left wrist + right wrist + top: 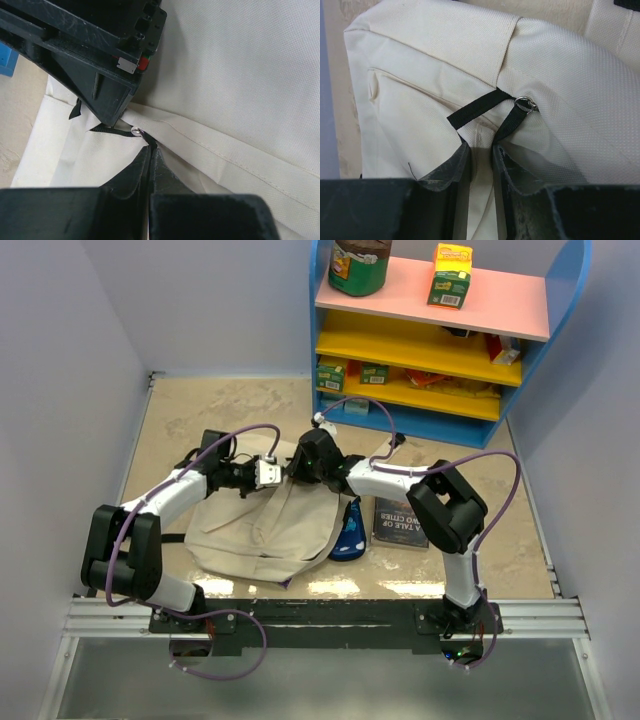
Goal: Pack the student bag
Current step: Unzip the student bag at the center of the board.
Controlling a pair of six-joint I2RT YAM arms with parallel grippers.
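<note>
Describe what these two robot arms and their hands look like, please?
The left arm and right arm are both built from white tube-like segments joined by chunky black joint blocks, with purple cables looping loosely along them. They rise from a black base plate on a silver rail. The left hand and right hand each have two dark, scuffed plastic fingers.

Beige student bag (pixel 255 530) with black pull strap (pixel 480 107) (silver ring (pixel 525 104)), blue pencil case (pixel 347 535), dark book (pixel 398 523)

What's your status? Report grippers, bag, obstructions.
Left gripper shut on black pull strap. Right gripper narrowly open at pull loop. Student bag flat, book and blue pencil case outside. Nothing blocking.
</note>
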